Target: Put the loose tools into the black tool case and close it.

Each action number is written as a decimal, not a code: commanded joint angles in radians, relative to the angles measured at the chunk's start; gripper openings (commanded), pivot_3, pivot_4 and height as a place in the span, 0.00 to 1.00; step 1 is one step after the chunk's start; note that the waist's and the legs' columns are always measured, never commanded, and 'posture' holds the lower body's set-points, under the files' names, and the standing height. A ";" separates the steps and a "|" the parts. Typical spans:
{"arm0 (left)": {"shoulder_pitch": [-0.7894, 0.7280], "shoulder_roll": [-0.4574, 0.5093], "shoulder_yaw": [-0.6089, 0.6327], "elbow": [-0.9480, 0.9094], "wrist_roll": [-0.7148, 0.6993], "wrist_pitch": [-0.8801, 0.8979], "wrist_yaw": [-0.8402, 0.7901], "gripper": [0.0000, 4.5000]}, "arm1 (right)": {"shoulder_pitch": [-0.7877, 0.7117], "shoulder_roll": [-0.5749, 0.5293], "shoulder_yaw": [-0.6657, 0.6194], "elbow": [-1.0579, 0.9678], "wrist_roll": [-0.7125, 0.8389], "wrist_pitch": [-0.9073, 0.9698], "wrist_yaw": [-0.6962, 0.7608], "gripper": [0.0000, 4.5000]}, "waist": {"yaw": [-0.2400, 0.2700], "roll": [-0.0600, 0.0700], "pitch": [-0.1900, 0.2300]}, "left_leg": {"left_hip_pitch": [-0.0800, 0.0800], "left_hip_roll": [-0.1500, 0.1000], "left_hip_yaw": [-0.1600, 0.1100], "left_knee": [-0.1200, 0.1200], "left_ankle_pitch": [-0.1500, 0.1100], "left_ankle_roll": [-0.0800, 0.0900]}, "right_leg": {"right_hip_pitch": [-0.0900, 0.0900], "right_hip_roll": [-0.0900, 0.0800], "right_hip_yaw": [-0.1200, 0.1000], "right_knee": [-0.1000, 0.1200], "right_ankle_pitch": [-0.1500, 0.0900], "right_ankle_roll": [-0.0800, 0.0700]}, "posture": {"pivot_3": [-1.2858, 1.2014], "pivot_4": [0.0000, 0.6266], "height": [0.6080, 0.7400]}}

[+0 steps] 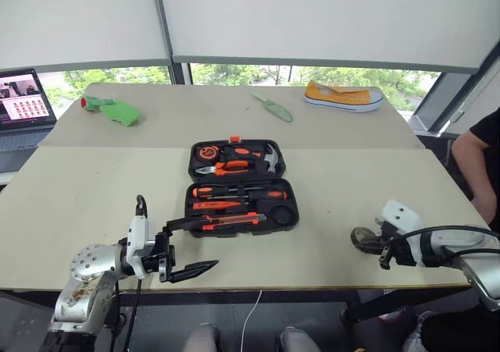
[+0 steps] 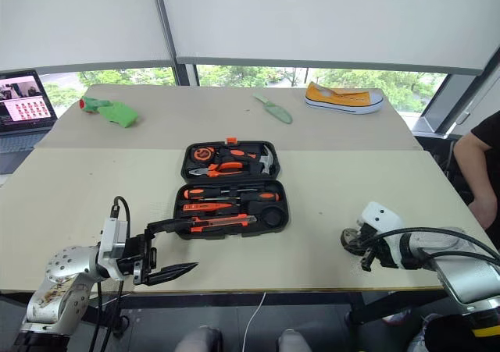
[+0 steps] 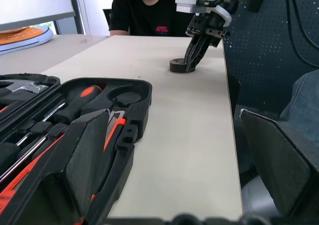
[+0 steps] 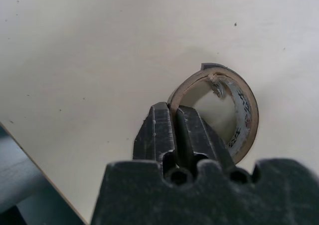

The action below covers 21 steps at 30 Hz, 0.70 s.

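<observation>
The black tool case [image 1: 242, 186] lies open in the middle of the table. Two orange-and-black screwdrivers [image 1: 234, 190], a slim orange one [image 1: 215, 205] and the utility knife [image 1: 230, 220] rest in its near half. The dark-grey tape roll [image 1: 359, 237] sits on the table near the front right edge. My right gripper [image 4: 173, 109] is shut on the wall of the tape roll [image 4: 245, 115], one finger inside the ring. My left gripper [image 1: 212, 243] is open, level, at the case's near left corner with nothing between its fingers.
A green trowel [image 1: 273, 107] and a yellow sneaker [image 1: 344, 96] lie at the back of the table, with a green object [image 1: 113, 110] at the back left. A laptop [image 1: 23, 98] stands far left. A person [image 1: 480, 165] sits at the right edge.
</observation>
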 commanded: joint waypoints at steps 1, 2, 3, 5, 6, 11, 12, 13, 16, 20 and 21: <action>0.012 -0.020 0.007 -0.037 0.000 -0.018 0.047 1.00 | -0.146 0.070 -0.013 -0.057 0.101 0.037 0.046 0.01 | -0.013 -0.001 0.001 | 0.001 0.000 0.000 0.000 0.000 0.000 | 0.000 0.000 0.000 0.000 0.000 0.000 | 0.52 0.24 1.00; 0.016 -0.025 0.013 -0.038 -0.002 -0.015 0.063 1.00 | -0.204 0.108 0.003 -0.063 0.129 0.072 0.051 0.01 | -0.017 -0.001 0.001 | 0.001 0.001 0.000 0.000 0.000 0.000 | 0.000 0.002 0.002 0.000 0.000 0.001 | 0.52 0.24 1.00; 0.020 -0.031 0.022 -0.038 -0.004 -0.011 0.083 1.00 | -0.269 0.146 0.032 -0.064 0.147 0.103 0.056 0.01 | -0.018 -0.001 0.002 | 0.001 0.001 -0.001 0.000 0.000 0.000 | 0.000 0.003 0.003 0.000 0.001 0.002 | 0.52 0.24 1.00; 0.024 -0.040 0.032 -0.038 -0.007 -0.005 0.112 1.00 | -0.354 0.193 0.077 -0.059 0.158 0.138 0.067 0.01 | -0.025 -0.002 0.003 | 0.004 0.002 0.000 0.000 0.000 0.000 | 0.000 0.005 0.004 0.001 0.001 0.001 | 0.52 0.24 1.00; 0.030 -0.043 0.041 -0.039 -0.009 -0.004 0.130 1.00 | -0.408 0.223 0.115 -0.043 0.146 0.155 0.066 0.01 | -0.023 -0.003 0.004 | 0.004 0.002 -0.001 -0.001 0.000 0.000 | 0.000 0.005 0.004 0.002 0.001 0.001 | 0.52 0.24 1.00; 0.072 -0.046 0.063 -0.050 0.007 -0.026 0.179 1.00 | -0.576 0.327 0.289 0.080 0.048 0.197 0.049 0.01 | -0.016 -0.004 0.004 | 0.004 0.002 0.001 -0.001 0.000 0.000 | -0.001 0.004 0.004 0.003 0.003 -0.003 | 0.52 0.24 1.00; 0.076 -0.046 0.065 -0.053 0.009 -0.028 0.187 1.00 | -0.586 0.335 0.310 0.096 0.035 0.197 0.052 0.01 | -0.010 -0.004 0.004 | 0.003 0.002 0.001 -0.001 0.000 0.000 | -0.001 0.003 0.004 0.003 0.003 -0.003 | 0.52 0.24 1.00; 0.078 -0.046 0.066 -0.055 0.012 -0.030 0.195 1.00 | -0.593 0.342 0.331 0.109 0.028 0.202 0.059 0.01 | -0.005 -0.004 0.004 | 0.001 0.001 0.001 0.000 0.000 0.000 | -0.003 0.003 0.004 0.003 0.003 -0.003 | 0.52 0.24 1.00; 0.081 -0.046 0.065 -0.060 0.016 -0.033 0.207 1.00 | -0.600 0.367 0.359 0.144 0.019 0.202 0.068 0.01 | 0.002 -0.004 0.004 | -0.008 0.000 0.002 0.001 0.000 0.000 | -0.013 0.001 0.004 0.004 0.004 -0.002 | 0.52 0.24 1.00; 0.083 -0.046 0.057 -0.067 0.027 -0.043 0.217 1.00 | -0.579 0.339 0.427 0.177 -0.048 0.171 0.092 0.01 | 0.001 -0.004 0.004 | -0.012 0.001 0.002 0.003 0.000 0.000 | -0.016 0.002 0.005 0.006 0.004 -0.002 | 0.52 0.24 1.00; 0.083 -0.046 0.057 -0.067 0.028 -0.046 0.220 1.00 | -0.578 0.337 0.428 0.178 -0.057 0.172 0.090 0.01 | 0.002 -0.004 0.004 | -0.011 0.001 0.002 0.003 0.000 0.000 | -0.015 0.002 0.005 0.006 0.004 -0.002 | 0.52 0.24 1.00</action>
